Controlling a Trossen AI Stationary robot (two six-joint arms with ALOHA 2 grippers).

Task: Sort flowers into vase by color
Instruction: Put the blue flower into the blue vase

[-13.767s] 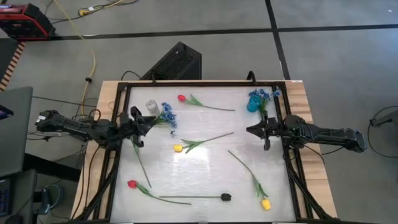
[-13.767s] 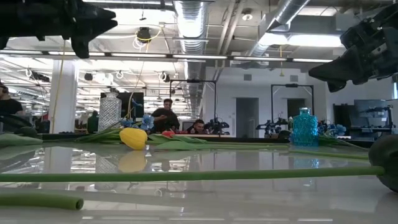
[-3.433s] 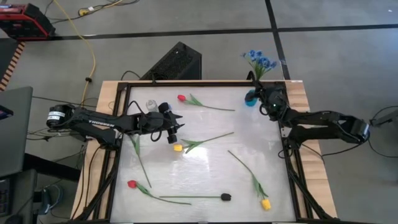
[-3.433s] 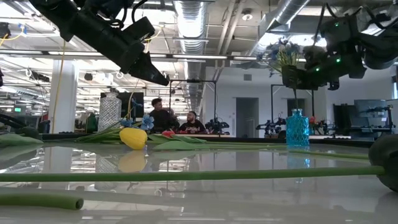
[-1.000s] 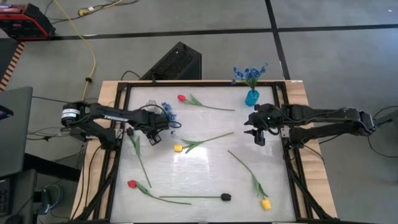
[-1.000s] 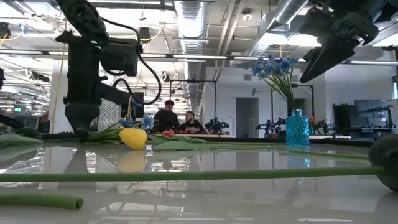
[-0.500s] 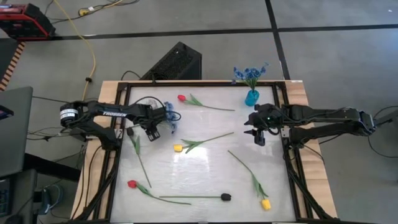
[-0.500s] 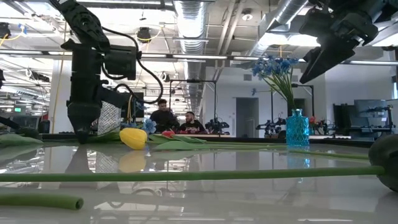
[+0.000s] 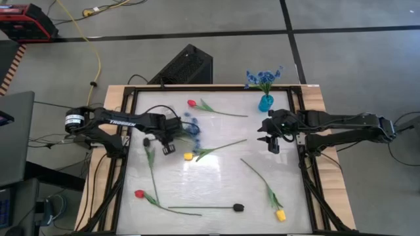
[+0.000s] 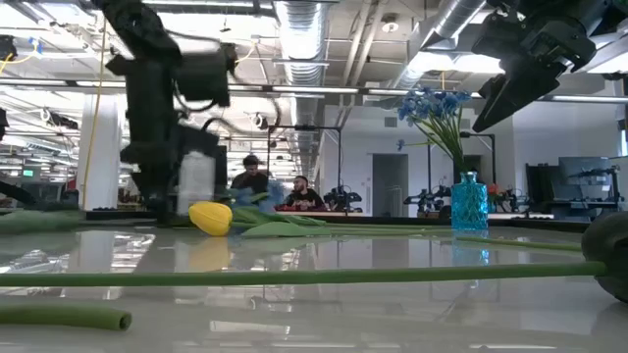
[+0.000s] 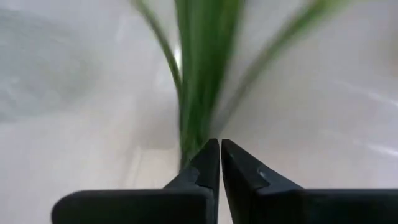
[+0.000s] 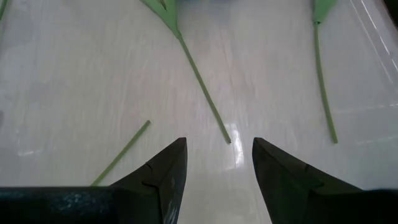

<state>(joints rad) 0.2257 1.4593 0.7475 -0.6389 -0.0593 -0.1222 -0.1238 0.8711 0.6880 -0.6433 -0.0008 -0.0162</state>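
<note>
My left gripper (image 9: 165,145) is down at the table's left part, shut on a blue-blossom sprig. The sprig's blurred blue head (image 9: 191,124) is to the gripper's right, and its green stem (image 9: 153,167) runs left to the gripper. My right gripper (image 9: 272,145) hangs open and empty above the table's right part, and also shows in the low view (image 10: 491,108). A blue glass vase (image 9: 266,103) at the far right holds blue sprigs (image 9: 262,77). Red tulips (image 9: 191,103) (image 9: 139,194), yellow tulips (image 9: 188,156) (image 9: 280,214) and a black-headed flower (image 9: 238,207) lie flat on the table. My left gripper pinches the sprig's green stem among its leaves (image 11: 194,134) between its two shut fingertips. The fingers come from above, pointing down at the table. The lower end of the stem (image 9: 157,193) lies on the table. The blossom end is blurred.
Loose stems lie on the table below my right gripper (image 12: 202,81). The table has a black frame rail (image 9: 125,164) along its sides. A dark box (image 9: 184,65) stands on the floor behind the far edge. People sit in the room beyond (image 10: 250,181).
My left gripper has gone a little toward the table's right and near edges, shut on the sprig. The blue head has swung toward the right, and the stem's upper part has followed. The rest of the stem has moved along too.
</note>
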